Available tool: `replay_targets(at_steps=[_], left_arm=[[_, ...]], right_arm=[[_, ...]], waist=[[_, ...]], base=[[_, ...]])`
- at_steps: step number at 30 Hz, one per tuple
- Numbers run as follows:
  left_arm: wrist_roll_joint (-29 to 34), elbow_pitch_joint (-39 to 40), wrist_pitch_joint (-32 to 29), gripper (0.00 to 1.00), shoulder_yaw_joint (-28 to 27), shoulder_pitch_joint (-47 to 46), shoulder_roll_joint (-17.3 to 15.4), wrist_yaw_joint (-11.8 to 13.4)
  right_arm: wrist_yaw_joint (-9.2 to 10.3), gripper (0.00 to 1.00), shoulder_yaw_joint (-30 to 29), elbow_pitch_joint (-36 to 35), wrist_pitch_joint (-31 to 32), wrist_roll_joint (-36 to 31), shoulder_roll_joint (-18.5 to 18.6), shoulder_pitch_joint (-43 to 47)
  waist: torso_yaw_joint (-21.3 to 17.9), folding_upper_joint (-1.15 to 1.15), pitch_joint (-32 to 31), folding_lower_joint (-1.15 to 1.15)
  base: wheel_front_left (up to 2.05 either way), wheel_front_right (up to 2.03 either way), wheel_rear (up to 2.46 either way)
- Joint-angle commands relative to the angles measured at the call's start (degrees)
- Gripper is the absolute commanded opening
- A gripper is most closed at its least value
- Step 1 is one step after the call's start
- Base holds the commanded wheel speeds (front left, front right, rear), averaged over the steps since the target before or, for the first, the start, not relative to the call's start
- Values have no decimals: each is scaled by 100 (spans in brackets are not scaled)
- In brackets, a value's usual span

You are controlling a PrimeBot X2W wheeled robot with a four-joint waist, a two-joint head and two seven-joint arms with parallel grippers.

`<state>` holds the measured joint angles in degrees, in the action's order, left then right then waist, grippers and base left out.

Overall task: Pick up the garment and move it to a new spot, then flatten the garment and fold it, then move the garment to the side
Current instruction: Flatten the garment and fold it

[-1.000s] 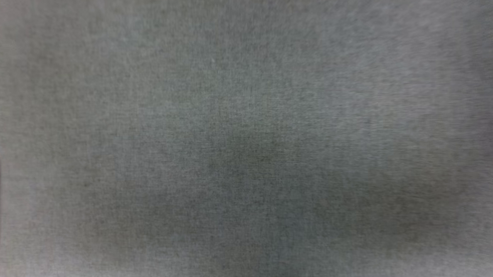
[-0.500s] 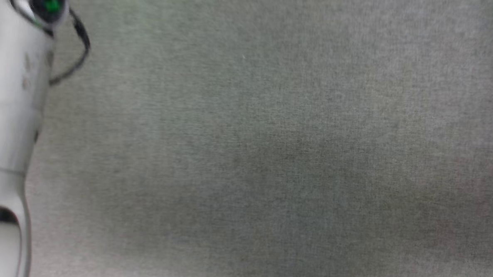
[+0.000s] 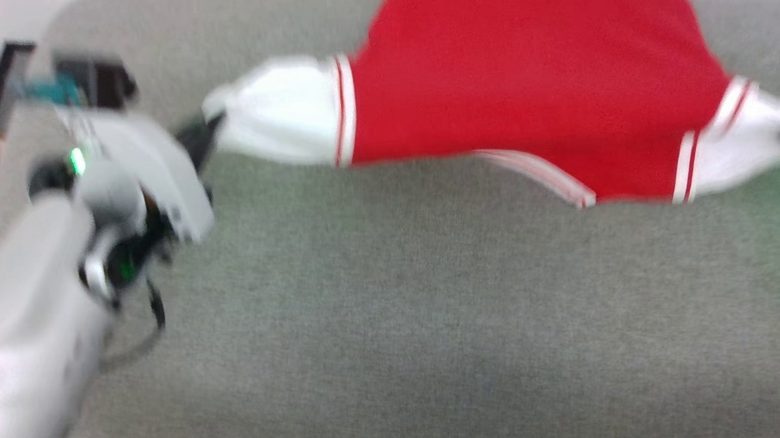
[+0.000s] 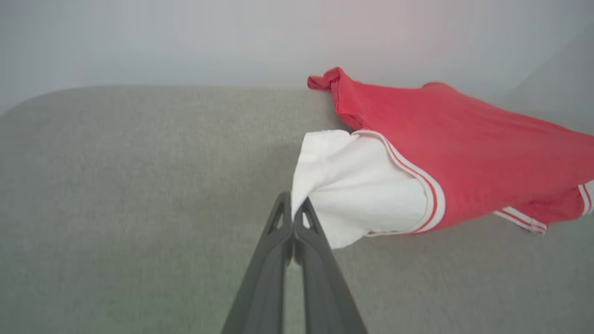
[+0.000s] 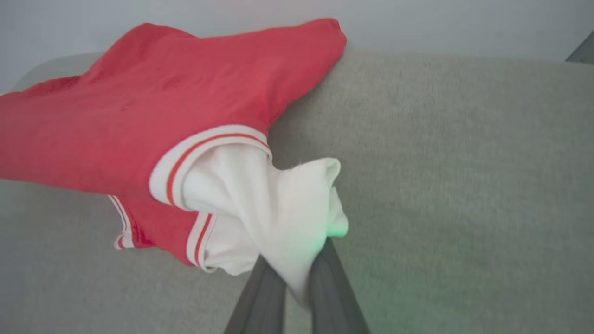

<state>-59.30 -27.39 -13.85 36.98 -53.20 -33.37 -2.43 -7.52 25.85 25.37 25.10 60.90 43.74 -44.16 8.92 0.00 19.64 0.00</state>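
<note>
Red fabric shirt (image 3: 528,75) with white sleeves and striped trim, stretched between both arms over the far part of a grey cloth-covered surface (image 3: 434,322), one white sleeve pinched in the closed left gripper (image 4: 292,208), the other sleeve clamped in the right gripper (image 5: 297,278)

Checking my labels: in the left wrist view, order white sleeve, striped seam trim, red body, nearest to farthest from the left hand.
1. White sleeve, pinched at the left hand tips.
2. Striped seam trim, just right of the sleeve.
3. Red body, farthest right.
</note>
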Motion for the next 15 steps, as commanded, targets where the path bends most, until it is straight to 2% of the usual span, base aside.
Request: replay_targets(at_steps=[1,9,15], left_arm=[[-107,313,-43,0,-16,427,-140,184],[-422,2398,-48,0,-66,2658,-1028,1327],[-722,3567,-159,0,-147,3868,-1650,2035]], right_arm=[[5,0,8,-215,170,134,110,413],[5,0,-331,-1044,833,561,563,2248],[6,0,-742,-1417,1462,866,833,3325]], waist=[[-49,0,-787,0],[-139,0,-1239,0],[-136,0,-1352,0]], base=[[0,0,0],[0,0,0],[0,0,0]])
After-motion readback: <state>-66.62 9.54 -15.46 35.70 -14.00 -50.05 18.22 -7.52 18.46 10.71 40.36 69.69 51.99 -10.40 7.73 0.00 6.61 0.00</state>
